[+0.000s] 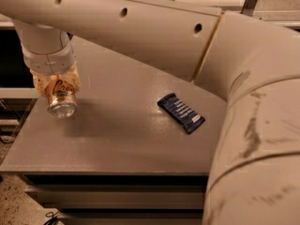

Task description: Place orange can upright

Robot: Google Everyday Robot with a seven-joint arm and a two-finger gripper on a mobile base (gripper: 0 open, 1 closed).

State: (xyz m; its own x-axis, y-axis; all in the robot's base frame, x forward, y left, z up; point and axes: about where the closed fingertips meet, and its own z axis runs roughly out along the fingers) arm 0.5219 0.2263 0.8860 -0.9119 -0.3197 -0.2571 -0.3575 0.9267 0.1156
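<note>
The orange can is held at the left side of the grey table. It is tilted, with its shiny silver end facing down and toward the camera, just above the table top. My gripper hangs from the wrist at the upper left and is shut on the can, its tan fingers on either side of the can body. The arm's large pale links cross the top and right of the view.
A flat dark blue snack bar wrapper lies on the table to the right of the middle. The table's left edge runs close beside the can, and its front edge is below. Shelving and floor show beyond the left edge.
</note>
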